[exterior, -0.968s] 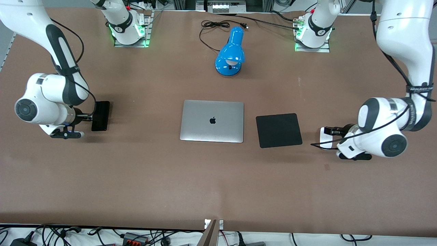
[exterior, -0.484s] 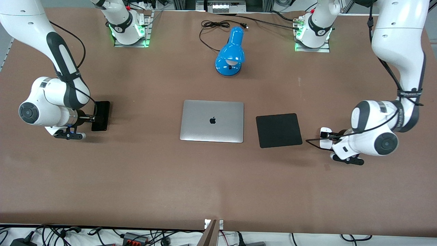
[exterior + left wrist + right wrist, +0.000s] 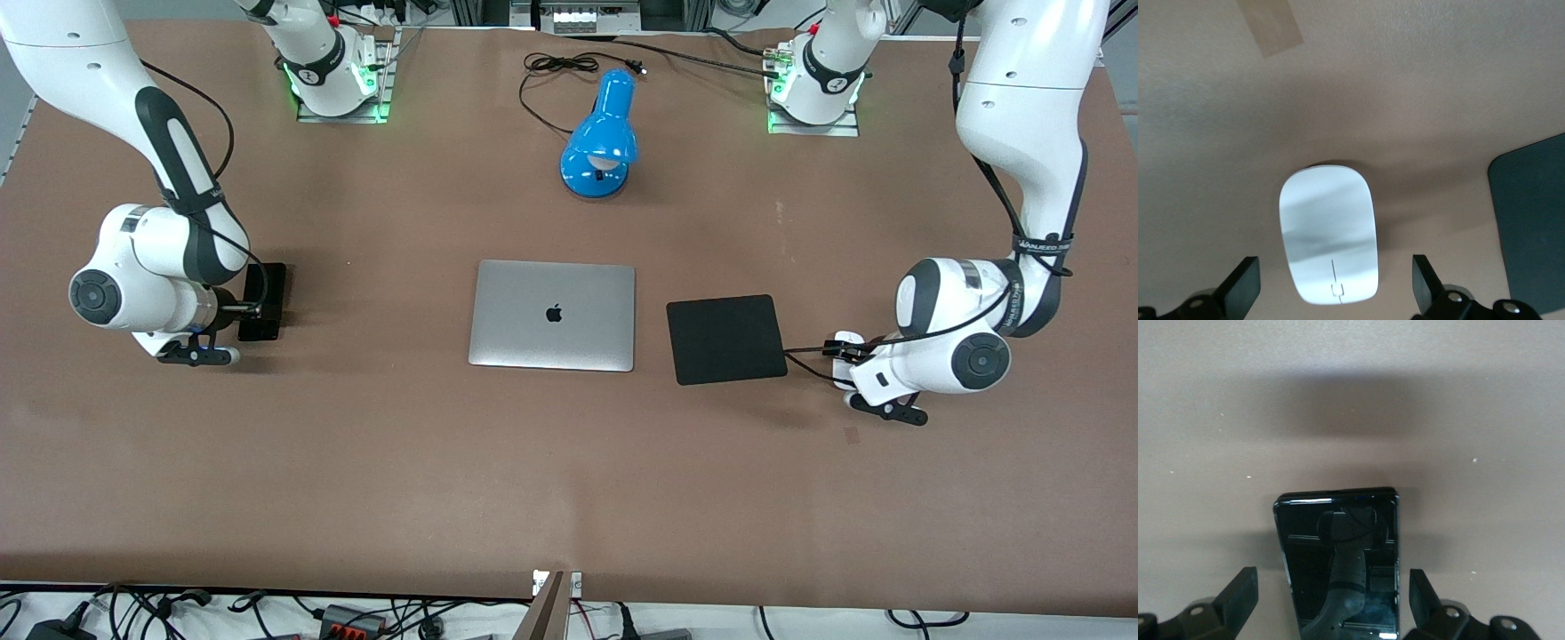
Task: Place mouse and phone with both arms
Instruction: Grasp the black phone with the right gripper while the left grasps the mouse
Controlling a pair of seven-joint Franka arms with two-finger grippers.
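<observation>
Left wrist view: the left gripper (image 3: 1331,290) hangs wide open around the mouse (image 3: 1329,241), not touching. The right gripper (image 3: 1331,600) is equally spread astride the phone (image 3: 1340,557), gripping nothing.

Brown table (image 3: 569,489), evenly lit. Blue lamp (image 3: 600,138) lies toward the bases. Cables (image 3: 178,613) along the near edge.

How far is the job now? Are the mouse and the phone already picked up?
Nothing is placed yet. The mouse lies on the table beside the pad, with the open left pincer straddling it. The phone lies on the table toward the right arm's end, between the fingers of the open right pincer. Neither is gripped. Left to do: close, lift, carry and set down both, probably near the laptop.
</observation>
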